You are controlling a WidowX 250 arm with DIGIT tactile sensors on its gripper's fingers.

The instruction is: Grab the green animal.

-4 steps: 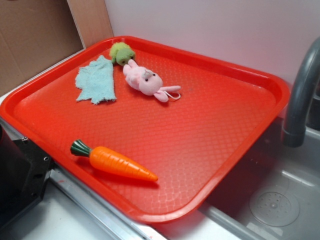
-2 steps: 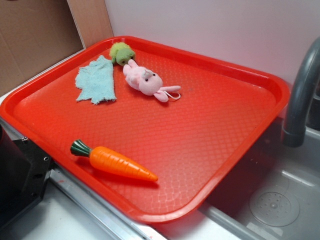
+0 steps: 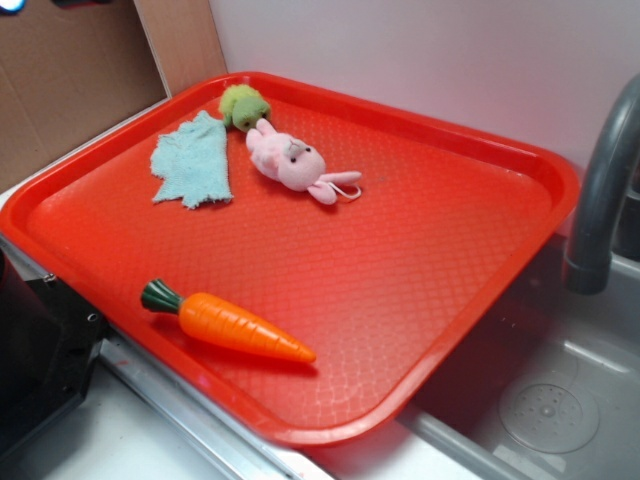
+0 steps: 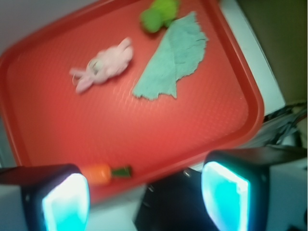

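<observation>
On the left part of the big red plastic tray (image 3: pixel 460 240) lies a flat pale teal cloth (image 3: pixel 192 160). Just behind its far corner, near the back rim, sits the small round yellow-green fuzzy plush animal (image 3: pixel 244 104), and a small gap separates it from the pink plush bunny (image 3: pixel 295 162) to its right. Nearer the front rim lies an orange plastic carrot with a green top (image 3: pixel 228 322). On the far right a grey curved faucet (image 3: pixel 603 190) stands over the sink. In the wrist view the gripper (image 4: pixel 144 197) hangs high above the front rim, its two fingers (image 4: pixel 226 195) wide apart and holding nothing.

Pale wall (image 3: pixel 420 50), grey faucet (image 3: pixel 600 200), sink (image 3: pixel 560 400).
</observation>
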